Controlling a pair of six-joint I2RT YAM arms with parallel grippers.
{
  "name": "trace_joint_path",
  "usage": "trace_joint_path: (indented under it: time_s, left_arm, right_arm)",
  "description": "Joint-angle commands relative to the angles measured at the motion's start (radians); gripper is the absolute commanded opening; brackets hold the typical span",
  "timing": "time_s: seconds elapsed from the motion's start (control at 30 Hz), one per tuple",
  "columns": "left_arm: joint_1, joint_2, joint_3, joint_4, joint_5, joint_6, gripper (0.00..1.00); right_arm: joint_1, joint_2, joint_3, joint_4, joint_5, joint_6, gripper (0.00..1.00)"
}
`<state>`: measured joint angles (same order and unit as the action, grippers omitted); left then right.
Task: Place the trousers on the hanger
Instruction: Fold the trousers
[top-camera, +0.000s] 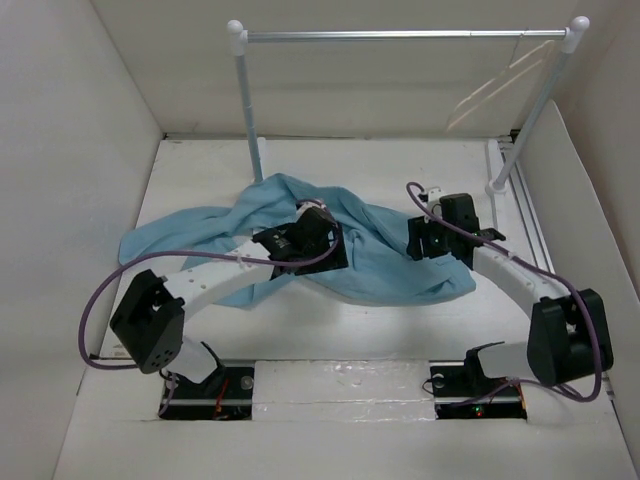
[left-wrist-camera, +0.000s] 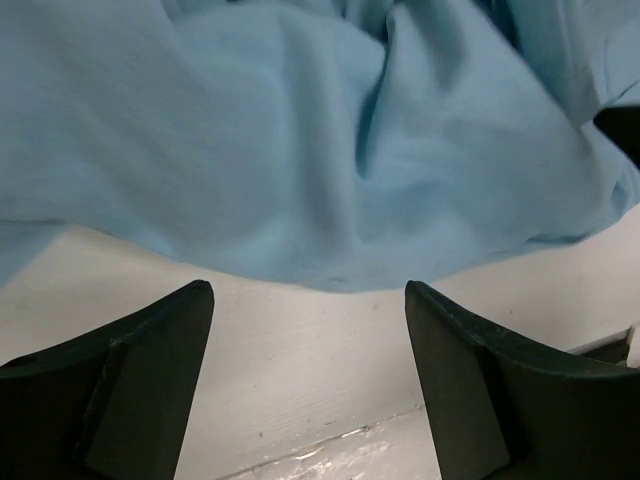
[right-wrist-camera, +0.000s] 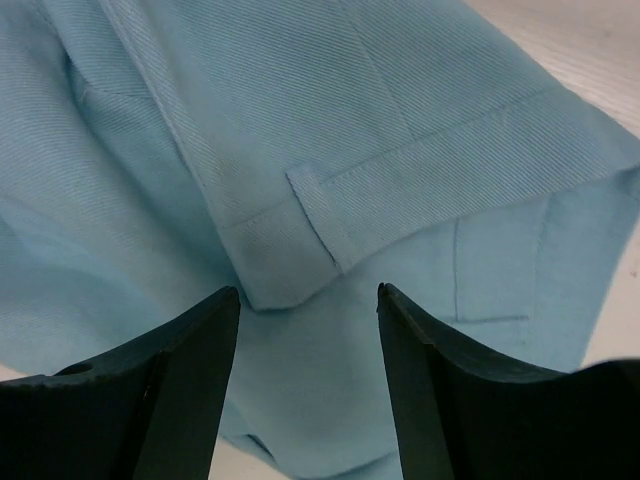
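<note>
Trousers crumpled on desk, under both hands. Left hand open, fabric edge just ahead of fingertips. Right hand open, stitched band directly beneath. Advised: band to be gripped deep, both layers taken, before lifting.

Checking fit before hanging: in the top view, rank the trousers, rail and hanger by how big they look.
1. Trousers and rail: similar span, so left tied, though the fabric covers more area.
2. Hanger: clearly smaller, and faint against the wall.
</note>
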<state>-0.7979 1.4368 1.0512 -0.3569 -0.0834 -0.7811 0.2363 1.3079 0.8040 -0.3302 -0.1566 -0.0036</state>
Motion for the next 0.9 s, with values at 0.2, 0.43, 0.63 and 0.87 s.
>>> trace_joint_path:
  time_s: [0.2, 0.43, 0.63, 0.87]
  left_arm:
    - [-0.057, 0.014, -0.161, 0.128, -0.002, -0.19, 0.78]
    - [-0.057, 0.169, -0.102, 0.18, -0.004, -0.179, 0.77]
    - [-0.057, 0.189, -0.088, 0.216, -0.044, -0.196, 0.05]
    - [-0.174, 0.099, -0.102, 0.136, -0.013, -0.233, 0.0]
  right_arm:
    - [0.026, 0.137, 0.055, 0.145, -0.066, -0.059, 0.58]
    - [0.026, 0.159, 0.076, 0.16, 0.017, -0.016, 0.0]
    - [0.014, 0.171, 0.194, 0.319, 0.399, 0.079, 0.0]
    - [0.023, 0.504, 0.53, 0.246, 0.62, 0.083, 0.45]
